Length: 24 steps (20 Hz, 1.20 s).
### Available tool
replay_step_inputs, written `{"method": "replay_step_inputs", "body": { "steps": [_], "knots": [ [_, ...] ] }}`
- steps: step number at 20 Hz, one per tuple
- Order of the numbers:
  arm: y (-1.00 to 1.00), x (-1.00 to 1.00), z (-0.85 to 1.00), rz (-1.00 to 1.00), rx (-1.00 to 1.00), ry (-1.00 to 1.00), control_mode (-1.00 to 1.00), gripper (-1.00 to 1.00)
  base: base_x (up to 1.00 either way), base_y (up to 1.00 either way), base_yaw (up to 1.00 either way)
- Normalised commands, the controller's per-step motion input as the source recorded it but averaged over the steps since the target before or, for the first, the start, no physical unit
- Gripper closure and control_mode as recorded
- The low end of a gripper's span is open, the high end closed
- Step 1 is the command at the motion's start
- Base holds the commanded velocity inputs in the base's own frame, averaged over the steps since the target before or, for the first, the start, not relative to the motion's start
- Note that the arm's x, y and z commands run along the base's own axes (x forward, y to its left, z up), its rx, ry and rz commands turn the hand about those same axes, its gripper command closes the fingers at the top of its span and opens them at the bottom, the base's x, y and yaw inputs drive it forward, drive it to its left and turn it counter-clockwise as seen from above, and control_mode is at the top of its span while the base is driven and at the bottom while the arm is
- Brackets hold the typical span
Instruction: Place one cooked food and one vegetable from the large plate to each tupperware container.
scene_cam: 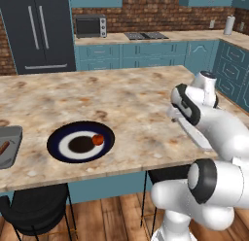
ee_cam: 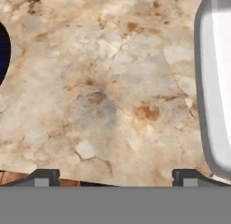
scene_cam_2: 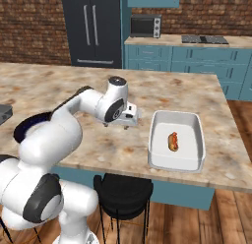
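One tomato [scene_cam: 98,139] left on plate [scene_cam: 59,143].
Gripper [ee_cam: 116,175] wide open, empty; approach lower-left, descend straight over it.

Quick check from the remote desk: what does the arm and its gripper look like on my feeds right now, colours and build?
The arm is glossy white, built of rounded tubular links with dark grey-black bands at the joints and a dark cap on the wrist. The gripper has two small dark grey finger tips, square and blocky. No cables or markings are visible.

Even bright rendered light, soft shadows, slightly pixelated
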Motion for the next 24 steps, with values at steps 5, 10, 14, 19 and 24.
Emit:
{"method": "replay_step_inputs", "body": {
  "steps": [5,10,14,19,24],
  "knots": [
    [1.0,0.0,0.0,0.0,-0.07,0.08,-1.0,-1.0,0.0,0.0,0.0],
    [1.0,0.0,0.0,0.02,-0.02,0.11,-1.0,-1.0,0.0,0.0,0.0],
    [1.0,0.13,0.0,0.03,0.0,0.17,-1.0,-1.0,0.0,0.0,0.0],
    [1.0,0.45,-0.18,0.0,-0.01,0.04,-1.0,-1.0,0.0,0.0,0.0],
    [1.0,0.74,-0.33,0.0,-0.01,0.01,-1.0,-1.0,0.0,0.0,0.0]
  ]
}}
